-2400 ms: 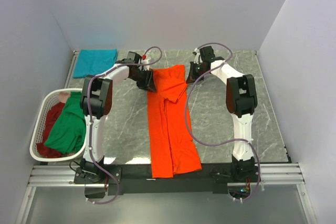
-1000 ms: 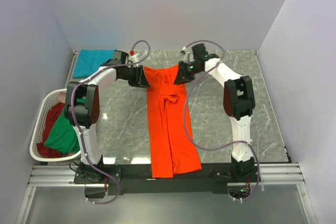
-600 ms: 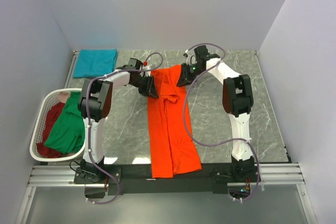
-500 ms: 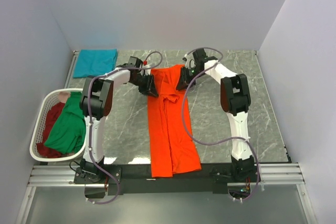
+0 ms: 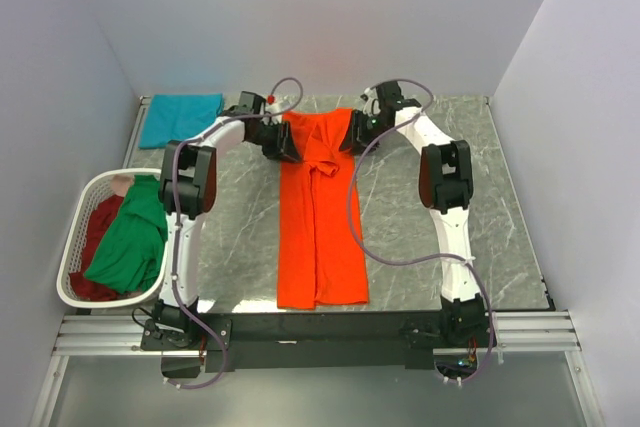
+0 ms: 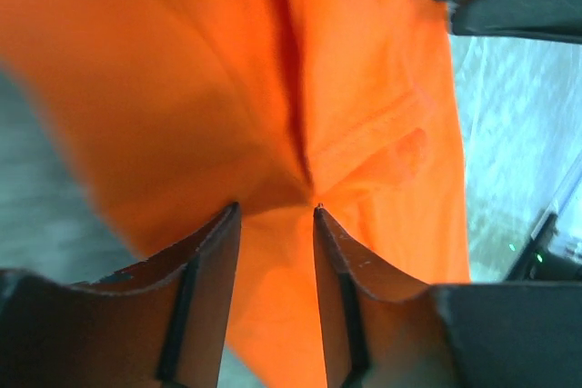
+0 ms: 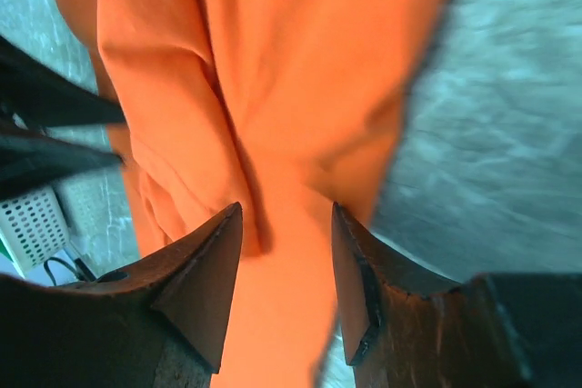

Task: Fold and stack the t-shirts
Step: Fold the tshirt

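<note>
The bright orange t-shirt [image 5: 320,227] lies stretched in a long strip down the middle of the table, its top end bunched between the two arms. My left gripper [image 5: 285,144] sits at the shirt's top left corner and my right gripper [image 5: 357,135] at its top right corner. In the left wrist view, the left gripper [image 6: 275,209] stands open over the orange cloth [image 6: 182,88], which creases right at its tips. In the right wrist view, the right gripper [image 7: 286,208] is open too, with orange cloth [image 7: 300,61] lying under the gap. A folded teal t-shirt [image 5: 180,119] rests at the far left corner.
A white slatted basket [image 5: 75,292] stands off the table's left edge, holding a green t-shirt [image 5: 130,242] and a dark red one [image 5: 92,222]. Grey marble tabletop [image 5: 450,247] shows on both sides of the orange strip. Walls close in the far and side edges.
Both grippers moved toward the far edge and drew the orange shirt with them; its lower hem now lies on the table rather than over the near edge. Both jaws have widened.
</note>
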Tool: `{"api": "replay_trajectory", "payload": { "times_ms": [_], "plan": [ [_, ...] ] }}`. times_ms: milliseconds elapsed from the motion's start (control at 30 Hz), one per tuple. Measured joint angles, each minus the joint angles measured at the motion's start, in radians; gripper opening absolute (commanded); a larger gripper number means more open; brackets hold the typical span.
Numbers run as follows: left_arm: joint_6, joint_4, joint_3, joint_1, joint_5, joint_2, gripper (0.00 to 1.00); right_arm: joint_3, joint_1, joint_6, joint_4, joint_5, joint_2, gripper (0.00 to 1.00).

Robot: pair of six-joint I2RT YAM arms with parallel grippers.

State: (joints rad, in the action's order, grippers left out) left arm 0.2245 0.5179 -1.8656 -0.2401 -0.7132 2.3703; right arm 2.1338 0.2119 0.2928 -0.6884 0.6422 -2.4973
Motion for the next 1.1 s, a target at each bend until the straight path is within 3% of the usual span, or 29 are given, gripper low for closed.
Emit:
{"api": "replay_trajectory", "payload": {
  "times_ms": [167, 400, 567, 867, 1100],
  "plan": [
    [-0.020, -0.030, 0.020, 0.064, 0.005, -0.046, 0.45, -0.055, -0.018, -0.027, 0.007, 0.034, 0.060, 0.49],
    [-0.005, -0.105, 0.406, 0.055, -0.037, -0.381, 0.43, -0.388, -0.006, -0.026, 0.022, 0.188, 0.361, 0.41],
    [0.062, -0.179, 0.583, -0.004, -0.091, -0.426, 0.42, -0.523, 0.043, -0.019, 0.060, 0.240, 0.391, 0.41],
    [0.102, -0.188, 0.573, -0.002, -0.114, -0.290, 0.41, -0.581, 0.070, -0.001, 0.086, 0.222, 0.267, 0.39],
    [0.111, -0.166, 0.422, 0.000, -0.133, -0.188, 0.41, -0.433, 0.053, 0.012, 0.072, 0.234, 0.168, 0.39]
  ]
}}
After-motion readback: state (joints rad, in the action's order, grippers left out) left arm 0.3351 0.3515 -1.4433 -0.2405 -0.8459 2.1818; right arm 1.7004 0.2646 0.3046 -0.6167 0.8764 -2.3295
